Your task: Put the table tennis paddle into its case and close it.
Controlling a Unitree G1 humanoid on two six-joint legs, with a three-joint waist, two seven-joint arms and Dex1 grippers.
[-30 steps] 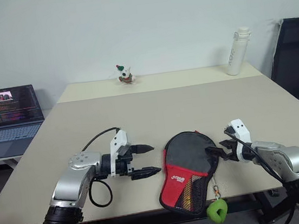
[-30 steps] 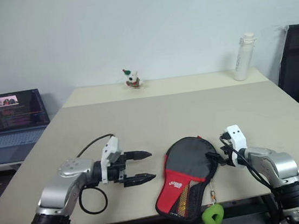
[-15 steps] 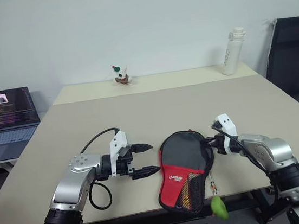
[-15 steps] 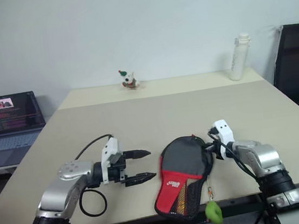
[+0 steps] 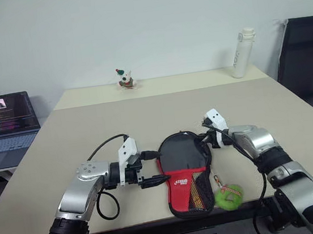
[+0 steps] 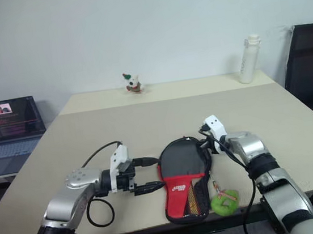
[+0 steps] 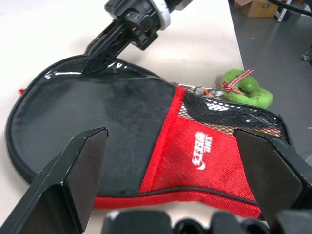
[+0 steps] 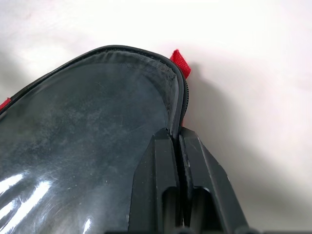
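While the case lies flat on the beige table near its front edge, both arms are close to it. Its round black part faces away from the robot and its red mesh panel with the white logo points to the front edge. The right gripper has its two fingers pressed together on the zip rim at the far right side of the round part. The left gripper is just beside the left edge of the case, with its fingers spread wide and holding nothing. A green ring lies on the table beside the red end, joined to the case by a small clip.
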